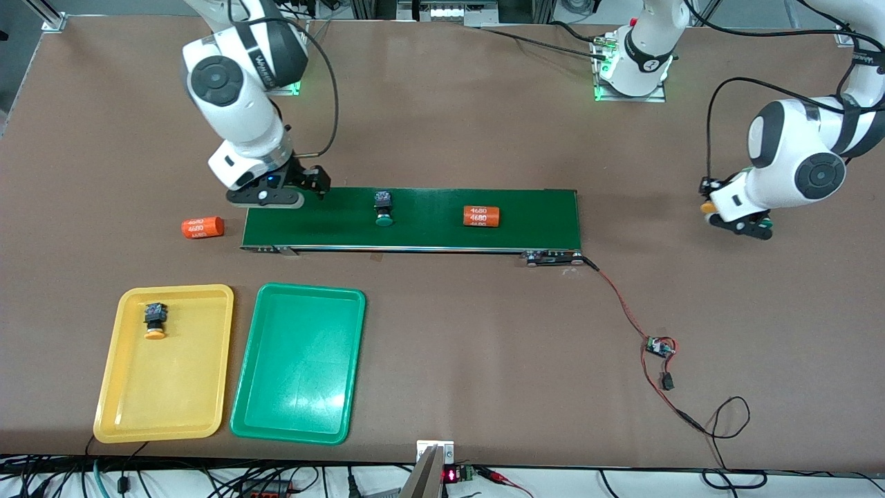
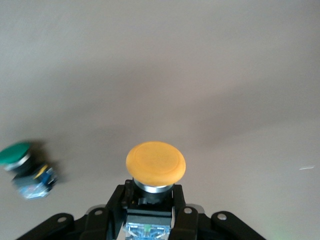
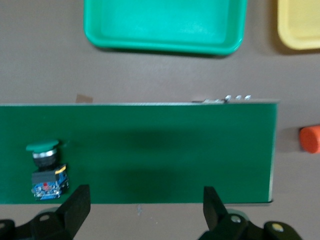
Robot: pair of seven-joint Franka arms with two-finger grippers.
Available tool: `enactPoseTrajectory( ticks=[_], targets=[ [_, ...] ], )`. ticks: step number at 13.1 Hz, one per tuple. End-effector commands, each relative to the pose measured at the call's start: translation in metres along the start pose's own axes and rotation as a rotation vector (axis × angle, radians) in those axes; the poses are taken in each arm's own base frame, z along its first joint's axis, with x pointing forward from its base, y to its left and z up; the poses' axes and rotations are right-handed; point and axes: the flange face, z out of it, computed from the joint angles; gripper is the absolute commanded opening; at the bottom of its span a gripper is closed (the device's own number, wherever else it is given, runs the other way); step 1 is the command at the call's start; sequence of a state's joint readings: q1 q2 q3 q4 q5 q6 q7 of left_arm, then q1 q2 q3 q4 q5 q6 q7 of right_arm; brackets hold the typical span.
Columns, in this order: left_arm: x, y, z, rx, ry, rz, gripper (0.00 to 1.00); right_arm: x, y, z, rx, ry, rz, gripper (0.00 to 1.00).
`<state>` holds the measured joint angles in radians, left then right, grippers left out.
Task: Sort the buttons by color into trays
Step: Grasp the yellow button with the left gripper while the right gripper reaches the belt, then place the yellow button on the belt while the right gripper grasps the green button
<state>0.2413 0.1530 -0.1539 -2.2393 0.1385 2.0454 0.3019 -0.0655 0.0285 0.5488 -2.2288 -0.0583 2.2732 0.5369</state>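
The left gripper (image 1: pixel 734 220) was largely hidden by its own arm at the left arm's end of the table, but its fingers were closed on a yellow-capped button (image 2: pixel 155 165). A green-capped button (image 2: pixel 22 167) lay just beside it, blurred. The right gripper (image 1: pixel 294 190) was held wide open and empty over the belt's (image 1: pixel 415 228) end. Another green button (image 1: pixel 384 208) and an orange cylinder (image 1: pixel 481 216) were carried on the belt. One yellow button (image 1: pixel 155 320) lay in the yellow tray (image 1: pixel 131 415); nothing was seen in the green tray (image 1: pixel 297 429).
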Motion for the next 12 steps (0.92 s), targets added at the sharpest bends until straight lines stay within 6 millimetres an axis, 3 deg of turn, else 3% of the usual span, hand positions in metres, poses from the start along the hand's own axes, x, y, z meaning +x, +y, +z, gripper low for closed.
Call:
enactPoseTrajectory(
  ticks=[1,4,5,7,9,12],
  targets=[
    [0.028,0.056,-0.032,-0.084,0.043,0.062,0.17,-0.024,-0.021,-0.004,0.011,0.032,0.026,1.0],
    [0.051,0.135,-0.043,-0.18,0.074,0.032,0.17,-0.039,-0.049,-0.001,0.032,0.042,0.065,1.0],
    [0.061,0.172,-0.05,-0.202,0.082,0.009,0.17,-0.042,-0.054,0.006,0.042,0.034,0.071,1.0],
    [0.077,0.217,-0.05,-0.219,0.092,-0.058,0.18,-0.049,-0.07,0.022,0.066,0.017,0.104,1.0],
    [0.091,0.244,-0.041,-0.231,0.122,-0.077,0.18,-0.048,-0.075,0.038,0.098,0.006,0.128,1.0],
    [0.105,0.264,-0.022,-0.302,0.143,-0.112,0.18,-0.047,-0.077,0.055,0.109,-0.012,0.12,1.0]
  ],
)
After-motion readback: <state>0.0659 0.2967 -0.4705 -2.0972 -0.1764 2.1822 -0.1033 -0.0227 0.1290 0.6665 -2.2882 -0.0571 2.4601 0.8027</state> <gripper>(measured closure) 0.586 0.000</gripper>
